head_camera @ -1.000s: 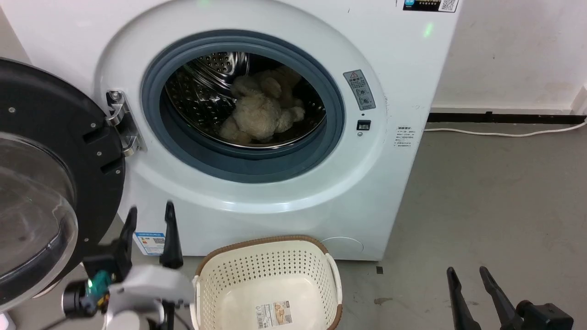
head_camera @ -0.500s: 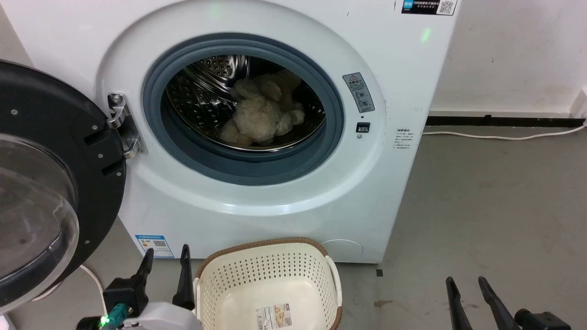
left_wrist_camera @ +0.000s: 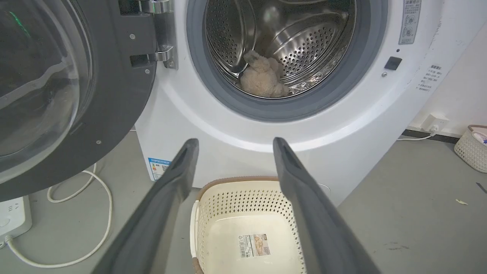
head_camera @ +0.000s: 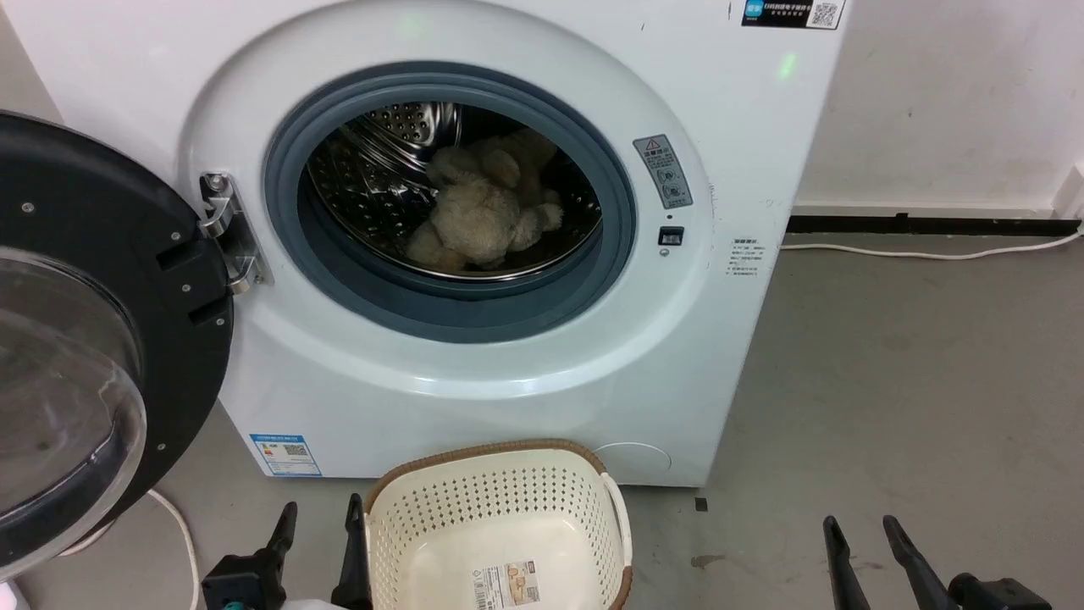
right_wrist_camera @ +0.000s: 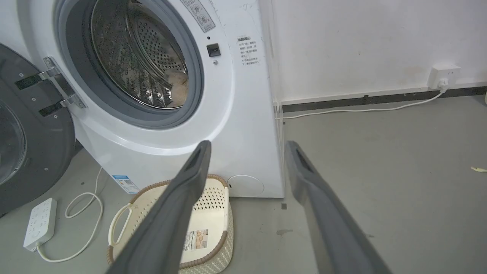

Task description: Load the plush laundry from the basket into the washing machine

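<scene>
The cream plush laundry (head_camera: pixel 481 219) lies inside the steel drum of the white washing machine (head_camera: pixel 474 373), behind the grey seal; the left wrist view shows the plush (left_wrist_camera: pixel 262 78) low in the drum. The basket (head_camera: pixel 500 525) stands on the floor before the machine with only its label sticker on the bottom; the basket (left_wrist_camera: pixel 249 224) and basket (right_wrist_camera: pixel 207 224) also show in both wrist views. My left gripper (head_camera: pixel 322 517) is open at the basket's left rim, holding nothing. My right gripper (head_camera: pixel 860 532) is open, low at the right over bare floor.
The round black-framed door (head_camera: pixel 85 339) stands swung open at the left. A white cable (head_camera: pixel 182 542) and a power strip (right_wrist_camera: pixel 40 224) lie on the floor beneath it. Another cable (head_camera: pixel 931 247) runs along the wall to a socket (right_wrist_camera: pixel 443 76). A second small basket (left_wrist_camera: pixel 471 146) sits far right.
My left gripper has dropped down and to the right, from beside the door to the basket's left rim at the bottom edge. The right gripper has sunk slightly. The plush has not moved.
</scene>
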Controlling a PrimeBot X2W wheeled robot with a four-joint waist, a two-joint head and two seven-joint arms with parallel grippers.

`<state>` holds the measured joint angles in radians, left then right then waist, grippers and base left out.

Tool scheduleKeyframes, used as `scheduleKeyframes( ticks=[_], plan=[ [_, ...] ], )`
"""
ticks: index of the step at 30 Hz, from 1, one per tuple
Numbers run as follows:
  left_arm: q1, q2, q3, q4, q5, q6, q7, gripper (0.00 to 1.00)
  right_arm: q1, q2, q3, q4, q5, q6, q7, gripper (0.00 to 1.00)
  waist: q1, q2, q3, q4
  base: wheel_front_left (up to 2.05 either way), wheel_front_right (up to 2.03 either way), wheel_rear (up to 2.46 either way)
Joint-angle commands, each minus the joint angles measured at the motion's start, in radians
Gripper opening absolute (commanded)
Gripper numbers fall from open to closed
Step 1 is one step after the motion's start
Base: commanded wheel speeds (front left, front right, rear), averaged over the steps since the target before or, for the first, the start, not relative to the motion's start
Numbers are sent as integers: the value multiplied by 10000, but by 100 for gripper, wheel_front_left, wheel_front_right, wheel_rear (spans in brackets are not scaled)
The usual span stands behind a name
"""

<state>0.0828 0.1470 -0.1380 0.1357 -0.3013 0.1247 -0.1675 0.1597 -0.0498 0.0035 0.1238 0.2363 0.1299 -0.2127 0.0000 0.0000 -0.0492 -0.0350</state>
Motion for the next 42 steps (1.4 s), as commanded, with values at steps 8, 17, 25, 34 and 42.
scheduleKeyframes(
  ticks=[8,17,25,34,42],
  plan=[
    [40,99,-63,-120,-2,103,36,100,191,-4,-41,-49,-322,8,310,100,0,0,66,31,0,0,0],
    [-85,222,-99,-203,70,226,100,100,231,-4,-125,-125,-337,8,471,100,0,0,95,11,0,0,0],
    [-116,284,-225,-277,111,246,134,100,142,-4,-161,-124,-337,8,535,100,0,0,118,8,0,0,0],
    [-195,441,-410,-293,269,215,110,100,108,-4,-150,-128,-348,8,557,100,0,0,116,7,0,0,0],
    [-59,369,-419,-244,180,219,91,0,6,0,-142,-70,-331,0,538,0,0,0,127,-9,0,0,0]
  ],
)
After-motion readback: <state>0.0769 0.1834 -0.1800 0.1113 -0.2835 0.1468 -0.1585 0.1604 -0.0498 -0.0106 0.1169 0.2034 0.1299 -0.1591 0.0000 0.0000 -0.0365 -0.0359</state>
